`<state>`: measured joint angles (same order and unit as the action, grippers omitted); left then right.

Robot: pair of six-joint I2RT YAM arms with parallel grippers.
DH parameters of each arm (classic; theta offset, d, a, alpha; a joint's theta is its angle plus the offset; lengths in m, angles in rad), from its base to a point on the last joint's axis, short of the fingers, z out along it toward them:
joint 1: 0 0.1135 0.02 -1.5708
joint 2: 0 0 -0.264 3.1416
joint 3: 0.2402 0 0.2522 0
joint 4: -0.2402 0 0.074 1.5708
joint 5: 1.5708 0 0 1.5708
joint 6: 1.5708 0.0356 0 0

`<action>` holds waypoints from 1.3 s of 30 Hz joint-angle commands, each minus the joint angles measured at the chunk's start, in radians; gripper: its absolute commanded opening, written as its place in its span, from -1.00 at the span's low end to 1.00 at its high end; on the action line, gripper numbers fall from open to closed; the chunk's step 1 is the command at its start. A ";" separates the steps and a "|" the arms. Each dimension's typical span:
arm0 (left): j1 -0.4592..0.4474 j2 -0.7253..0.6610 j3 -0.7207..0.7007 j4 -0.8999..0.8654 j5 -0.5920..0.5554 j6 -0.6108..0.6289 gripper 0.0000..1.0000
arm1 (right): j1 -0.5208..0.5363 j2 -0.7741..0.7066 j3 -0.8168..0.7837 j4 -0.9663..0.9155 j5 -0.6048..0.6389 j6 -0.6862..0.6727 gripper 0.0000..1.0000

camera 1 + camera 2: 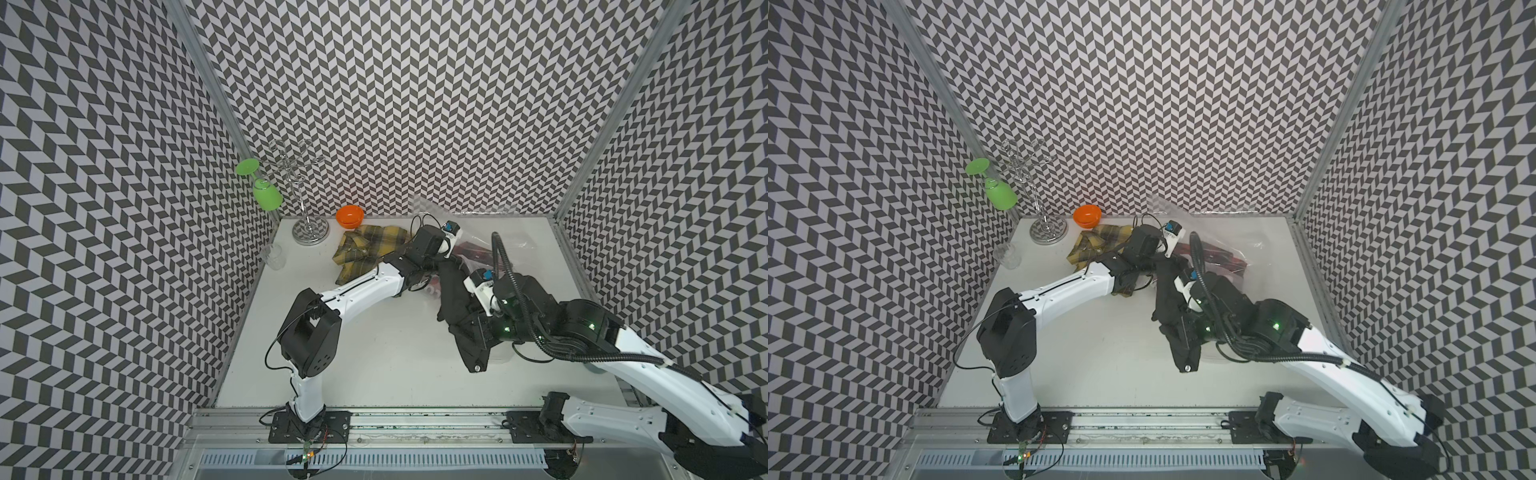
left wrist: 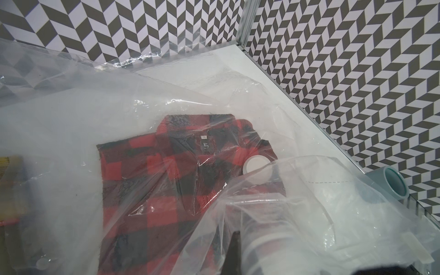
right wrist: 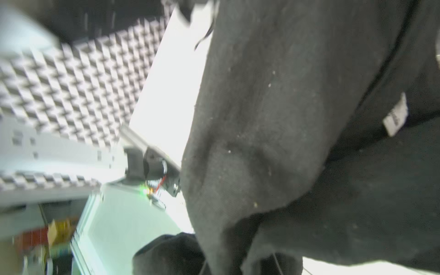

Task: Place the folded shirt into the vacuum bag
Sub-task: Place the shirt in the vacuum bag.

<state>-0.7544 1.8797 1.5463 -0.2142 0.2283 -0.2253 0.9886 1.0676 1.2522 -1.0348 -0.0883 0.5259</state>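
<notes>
My right gripper [image 1: 462, 334] is nearly closed, clamping the black shirt [image 1: 451, 291], which hangs just beside the vacuum bag [image 2: 71, 119]. My left gripper [image 1: 457, 257] is fully closed on the bag's film over the back middle of the table [image 1: 374, 353]. A red checked shirt [image 2: 166, 181] lies inside.

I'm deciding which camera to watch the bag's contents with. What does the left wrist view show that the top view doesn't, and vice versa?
Only the left wrist view: the round white valve and the collar label on the red plaid shirt.
Only a top view: the black shirt, the orange bowl and the green glass.
Both: the vacuum bag with the red plaid shirt inside it.
</notes>
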 commanded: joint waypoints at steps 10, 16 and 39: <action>0.014 -0.028 0.029 -0.027 0.057 0.070 -1.00 | -0.210 -0.027 -0.224 0.058 -0.026 -0.020 -1.00; 0.013 -0.122 -0.043 -0.011 0.023 0.081 -1.00 | -0.289 -0.036 -0.320 0.011 0.068 0.013 -1.00; -0.079 -0.234 -0.031 -0.095 -0.163 0.160 -1.00 | -0.417 -0.068 -0.191 -0.167 0.317 0.009 -1.00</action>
<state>-0.8333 1.7107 1.4891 -0.3061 0.1074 -0.0860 0.5987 1.0145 1.0435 -1.2228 0.1612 0.5426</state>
